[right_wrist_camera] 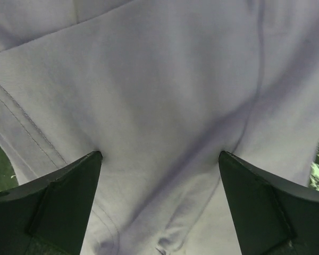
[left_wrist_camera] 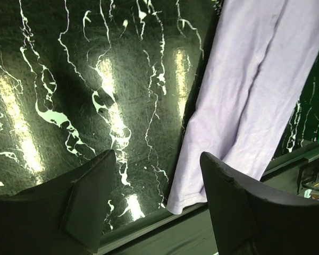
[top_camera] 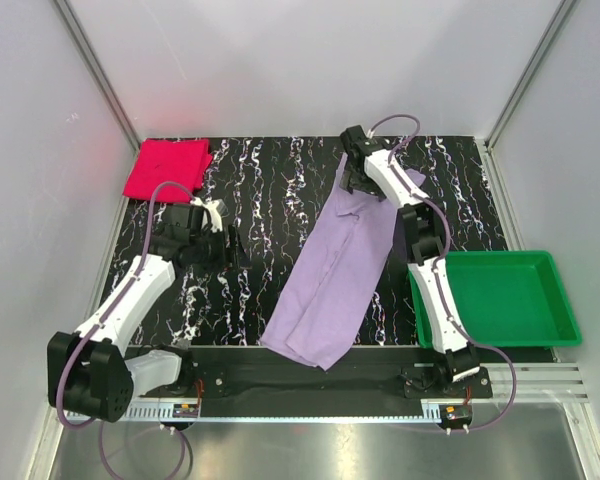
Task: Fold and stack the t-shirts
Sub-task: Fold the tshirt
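Note:
The lavender t-shirt [top_camera: 335, 270] lies folded lengthwise as a long diagonal strip, running from the far middle of the table to its near edge. My right gripper [top_camera: 358, 182] is at the strip's far end. In the right wrist view it [right_wrist_camera: 160, 154] stands open, both fingertips pressing on the lavender cloth [right_wrist_camera: 159, 79]. The pink-red t-shirt [top_camera: 165, 168] sits as a folded square at the far left corner. My left gripper [top_camera: 230, 243] hovers open and empty left of the lavender shirt. In the left wrist view the gripper [left_wrist_camera: 158, 155] frames the shirt's near hem [left_wrist_camera: 244, 95].
A green plastic tray [top_camera: 500, 258] stands at the right edge beside the right arm's base. The black marbled table top [top_camera: 270, 190] is bounded by white walls on three sides. A metal rail [top_camera: 310, 385] runs along the near edge.

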Robot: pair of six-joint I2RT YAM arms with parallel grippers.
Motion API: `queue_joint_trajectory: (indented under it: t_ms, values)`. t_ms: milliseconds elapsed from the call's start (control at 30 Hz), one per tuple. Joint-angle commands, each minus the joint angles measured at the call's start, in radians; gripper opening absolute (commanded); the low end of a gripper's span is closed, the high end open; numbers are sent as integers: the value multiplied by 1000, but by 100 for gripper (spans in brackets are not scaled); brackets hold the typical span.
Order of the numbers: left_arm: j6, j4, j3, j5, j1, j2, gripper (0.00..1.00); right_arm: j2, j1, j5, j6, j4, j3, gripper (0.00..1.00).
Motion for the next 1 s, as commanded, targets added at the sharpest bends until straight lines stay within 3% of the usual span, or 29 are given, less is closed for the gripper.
queue_joint_trajectory:
  t_ms: [0,200,600,700,833,933,967]
  values:
    - [24,45,48,22,-5,20,70,83,18,-56,-85,39,81,100]
    - [8,63,29,12,-5,19,70,205,99,-205,-206,143,222,100]
    - [-88,121,-38,51,-5,34,73,180,123,-341,-147,603,313,95]
    - [-137,155,-74,80,-10,38,74,93,97,-340,-136,545,307,96]
    - [-208,142,-100,46,-74,37,72,-135,87,-334,-192,318,201,99]
    - [-265,99,-109,-3,-141,19,70,-308,87,-355,-206,124,54,100]
    - [-284,92,-121,-6,-155,12,69,-359,89,-388,-196,91,-80,100]
